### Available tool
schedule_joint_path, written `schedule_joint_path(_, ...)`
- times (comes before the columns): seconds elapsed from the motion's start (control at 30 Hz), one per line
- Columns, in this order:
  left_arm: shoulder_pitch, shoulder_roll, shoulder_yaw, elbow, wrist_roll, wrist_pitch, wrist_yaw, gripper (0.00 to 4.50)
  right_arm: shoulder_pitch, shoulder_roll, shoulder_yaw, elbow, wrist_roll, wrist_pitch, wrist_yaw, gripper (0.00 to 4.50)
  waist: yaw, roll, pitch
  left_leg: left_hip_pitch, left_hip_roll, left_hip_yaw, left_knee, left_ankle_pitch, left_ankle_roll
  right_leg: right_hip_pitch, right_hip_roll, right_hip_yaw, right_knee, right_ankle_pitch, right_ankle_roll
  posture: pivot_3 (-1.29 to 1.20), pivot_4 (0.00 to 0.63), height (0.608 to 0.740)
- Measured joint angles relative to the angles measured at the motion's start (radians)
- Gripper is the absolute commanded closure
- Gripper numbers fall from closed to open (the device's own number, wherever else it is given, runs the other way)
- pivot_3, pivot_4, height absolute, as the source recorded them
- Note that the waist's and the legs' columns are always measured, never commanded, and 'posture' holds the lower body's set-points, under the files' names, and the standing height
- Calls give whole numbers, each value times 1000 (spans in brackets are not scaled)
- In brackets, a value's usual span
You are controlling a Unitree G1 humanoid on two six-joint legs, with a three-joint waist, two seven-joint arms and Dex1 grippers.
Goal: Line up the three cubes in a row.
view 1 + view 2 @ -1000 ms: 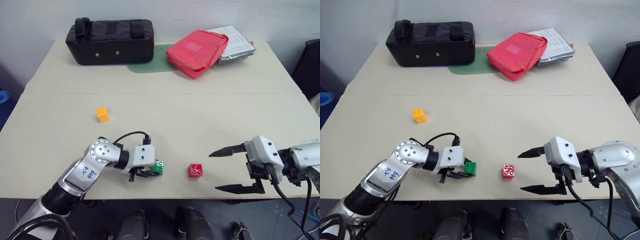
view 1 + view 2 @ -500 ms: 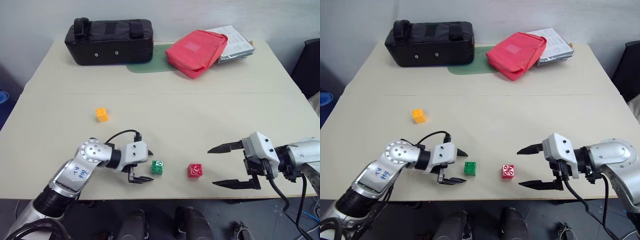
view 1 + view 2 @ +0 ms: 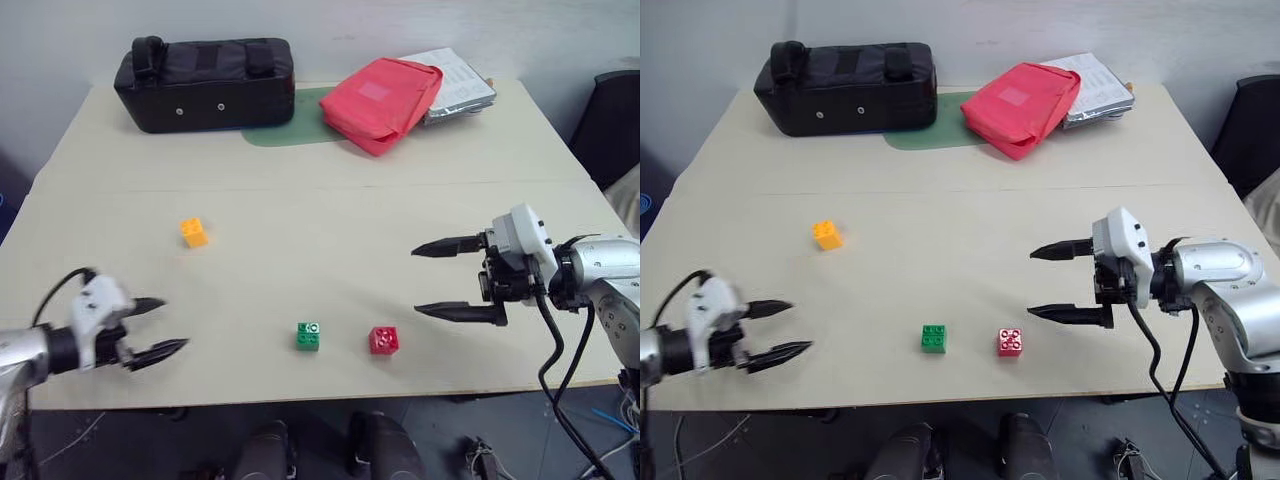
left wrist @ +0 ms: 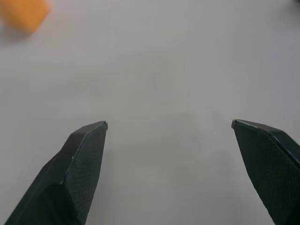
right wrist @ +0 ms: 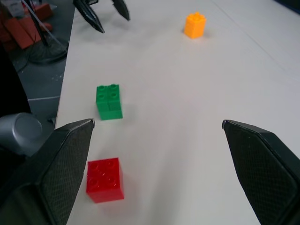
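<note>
— Near the front edge, left side: what is my left gripper (image 3: 160, 327) doing?

— I read its two black fingers spread wide, nothing between them, tips pointing toward the middle of the table (image 3: 330, 215). It hangs well apart from every block. My left wrist view has bare tabletop between the fingers and an orange blur off at a corner.

— And my right gripper (image 3: 438, 279)?

— Also spread wide and empty, fingers pointing left across the table, above the surface. The small red studded plastic block (image 3: 383, 340) lies near it, closer to the front edge and a little to its left. My right wrist view has that block just beside one finger.

— Where do the other cubes sit?

— The small green studded plastic block (image 3: 309, 336) lies just left of the red one, a clear gap between them, both roughly level along the front edge. The small orange-yellow studded block (image 3: 193, 232) sits alone, farther back and to the left, well apart from the pair.

— Far side?

— A black zipped fabric bag (image 3: 205, 82), a red soft pouch (image 3: 381, 91) and a green mat (image 3: 292, 130) under their inner ends.
</note>
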Motion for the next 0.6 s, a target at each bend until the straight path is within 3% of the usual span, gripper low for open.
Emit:
schedule_joint_path(0.13, 41, -13, 77, 48, -2, -43, 24, 29, -13, 4, 4, 9, -1, 9, 6, 0, 11, 0, 0, 0, -1, -1, 0, -2, 0, 0, -2, 0, 0, 0, 0, 0, 150, 740)
schedule_joint_path(0.3, -46, 29, 58, 152, -3, -91, 23, 29, -30, 12, 19, 29, -10, 9, 7, 0, 11, 0, 0, 0, 0, -1, -1, -2, -1, -2, -1, 0, 1, 0, -1, 0, 150, 740)
schedule_joint_path(0.43, -333, 120, -98, 303, 24, -133, 0, 29, -31, 16, 16, 15, -4, 20, -4, 0, 21, 0, 0, -1, -1, 0, -1, -1, -2, -2, -1, 0, 2, 0, -1, 0, 150, 740)
schedule_joint_path(0.6, -739, 120, -360, 627, 130, -248, -75, 29, 27, 13, -19, -38, 11, 44, -40, 0, 22, 0, -1, -3, -1, 4, -1, -1, -1, -4, 3, -4, 5, 1, 0, 0, 150, 740)
